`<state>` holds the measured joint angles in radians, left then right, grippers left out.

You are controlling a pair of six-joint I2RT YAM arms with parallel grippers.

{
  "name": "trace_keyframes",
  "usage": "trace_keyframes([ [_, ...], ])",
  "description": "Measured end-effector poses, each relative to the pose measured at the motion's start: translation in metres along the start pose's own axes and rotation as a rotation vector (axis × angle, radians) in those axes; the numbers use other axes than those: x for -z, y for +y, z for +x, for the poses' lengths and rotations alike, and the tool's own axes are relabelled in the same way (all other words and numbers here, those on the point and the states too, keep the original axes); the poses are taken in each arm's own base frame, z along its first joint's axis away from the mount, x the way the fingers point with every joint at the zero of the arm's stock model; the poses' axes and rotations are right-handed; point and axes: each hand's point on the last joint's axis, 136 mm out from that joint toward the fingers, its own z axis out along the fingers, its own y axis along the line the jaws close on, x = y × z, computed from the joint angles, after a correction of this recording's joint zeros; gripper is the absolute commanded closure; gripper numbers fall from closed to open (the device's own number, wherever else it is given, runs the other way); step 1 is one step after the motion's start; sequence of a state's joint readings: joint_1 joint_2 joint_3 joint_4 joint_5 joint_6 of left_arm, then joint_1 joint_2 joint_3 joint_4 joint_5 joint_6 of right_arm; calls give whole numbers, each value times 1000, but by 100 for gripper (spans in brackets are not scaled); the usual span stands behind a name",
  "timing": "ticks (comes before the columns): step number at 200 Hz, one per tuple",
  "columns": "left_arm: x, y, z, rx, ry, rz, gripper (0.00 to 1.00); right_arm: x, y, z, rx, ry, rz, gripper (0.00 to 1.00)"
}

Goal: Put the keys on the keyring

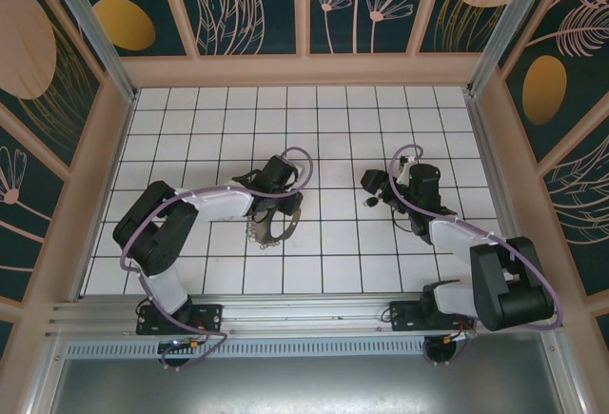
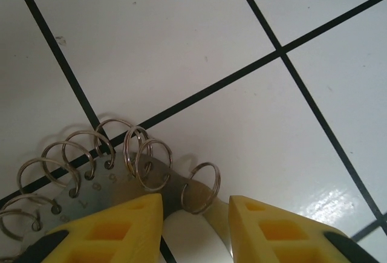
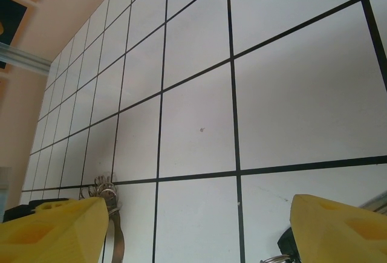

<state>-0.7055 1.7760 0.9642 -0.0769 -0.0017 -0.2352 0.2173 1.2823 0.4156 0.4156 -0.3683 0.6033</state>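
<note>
White tiles ruled with black lines cover the bench (image 1: 381,109), with floral panels on the walls all round. Down at the bottom of the left wrist view sits the left end effector (image 2: 195,198), yellow fingers (image 2: 121,230) set either side of the keyring (image 2: 91,184). That's a flat silvery band fringed with small wire rings, lying on the tile at lower left. The band curves into the gap between the fingers, and I can't tell whether they're pinching it or only straddling it. From above, the keyring lies just below centre frame, right at that arm's tip. Over to the right end effector (image 3: 199,202): fingers spread wide, bare tile between them. The key (image 3: 289,242) shows its black head at the bottom edge, just beside the right-hand finger. Touching or not, I can't say.
</note>
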Motion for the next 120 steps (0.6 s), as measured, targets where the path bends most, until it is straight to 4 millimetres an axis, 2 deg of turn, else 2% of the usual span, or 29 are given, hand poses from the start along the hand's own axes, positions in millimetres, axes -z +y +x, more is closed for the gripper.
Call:
trace_keyframes([
  [76,-3,0,-9,-11,-15,-9,66,0,1,0,-3,-2,-4,21],
  [120,-10,1,-4,-19,4,-13,66,-1,2,0,-2,0,-6,21],
])
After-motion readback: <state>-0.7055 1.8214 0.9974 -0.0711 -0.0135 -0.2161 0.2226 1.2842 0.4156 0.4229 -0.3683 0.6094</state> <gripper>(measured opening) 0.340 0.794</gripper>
